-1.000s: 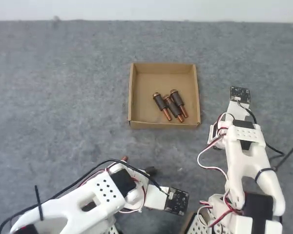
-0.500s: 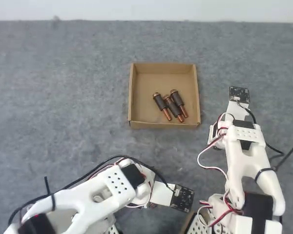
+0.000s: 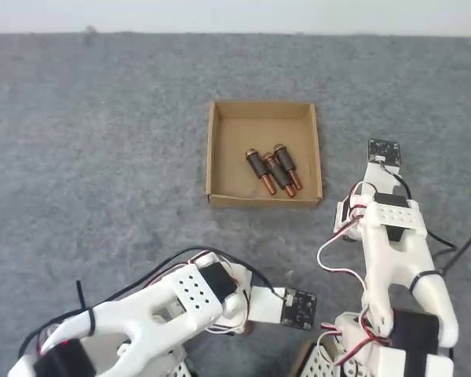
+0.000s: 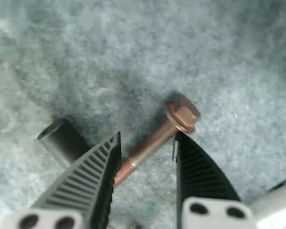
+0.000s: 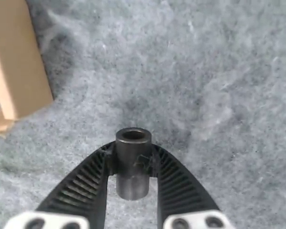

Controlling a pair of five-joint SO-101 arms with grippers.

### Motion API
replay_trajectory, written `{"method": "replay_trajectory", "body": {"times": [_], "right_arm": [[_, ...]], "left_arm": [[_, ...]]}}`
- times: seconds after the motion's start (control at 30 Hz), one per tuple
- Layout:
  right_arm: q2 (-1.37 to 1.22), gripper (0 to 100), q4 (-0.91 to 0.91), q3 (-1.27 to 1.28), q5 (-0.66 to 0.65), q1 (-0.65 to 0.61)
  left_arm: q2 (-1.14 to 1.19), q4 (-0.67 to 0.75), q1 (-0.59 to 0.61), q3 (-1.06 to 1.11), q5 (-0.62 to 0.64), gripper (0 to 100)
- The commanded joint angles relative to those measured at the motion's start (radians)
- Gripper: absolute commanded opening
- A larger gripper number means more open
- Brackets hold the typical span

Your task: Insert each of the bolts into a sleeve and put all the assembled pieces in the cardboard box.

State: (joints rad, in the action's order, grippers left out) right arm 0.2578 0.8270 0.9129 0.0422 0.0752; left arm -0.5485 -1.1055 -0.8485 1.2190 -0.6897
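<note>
Down on the grey carpet (image 4: pixel 219 57), the left gripper (image 4: pixel 147 143) stands spread astride a copper hex-head bolt (image 4: pixel 181 113), with a loose black sleeve (image 4: pixel 62 138) just beside one jaw. The right gripper (image 5: pixel 132 155) pinches a black cylindrical sleeve (image 5: pixel 133 183) at five o'clock of the brown cardboard box (image 3: pixel 263 106), which holds three assembled pieces (image 3: pixel 272 171).

The tabletop (image 3: pixel 94 133) is being covered from edge to edge by a grey, felt-like fabric (image 3: pixel 424 86) with a mottled nap. Along its far edge, a pale, plain wall (image 3: pixel 235 14) is being shown as a narrow band. The surface is being lit evenly, with only soft shadows being cast.
</note>
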Motion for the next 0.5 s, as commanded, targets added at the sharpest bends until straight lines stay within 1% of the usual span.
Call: {"method": "replay_trajectory", "body": {"times": [0.0,0.13,0.2,0.3,0.47], "right_arm": [[0.015,1.0,-0.002,-0.060,-0.028,0.010],[0.015,1.0,-0.004,-0.060,-0.028,0.012],[0.015,1.0,-0.004,-0.060,-0.028,0.012],[0.013,1.0,-0.005,-0.060,-0.028,0.012],[0.010,1.0,-0.008,-0.060,-0.028,0.012]], "left_arm": [[0.005,0.018,-0.008,-0.027,0.037,17],[0.005,0.018,-0.008,-0.027,0.038,17],[0.005,0.018,-0.008,-0.025,0.043,14],[0.005,0.023,-0.008,-0.025,0.100,10],[0.005,0.040,-0.008,-0.028,0.190,10]]}}
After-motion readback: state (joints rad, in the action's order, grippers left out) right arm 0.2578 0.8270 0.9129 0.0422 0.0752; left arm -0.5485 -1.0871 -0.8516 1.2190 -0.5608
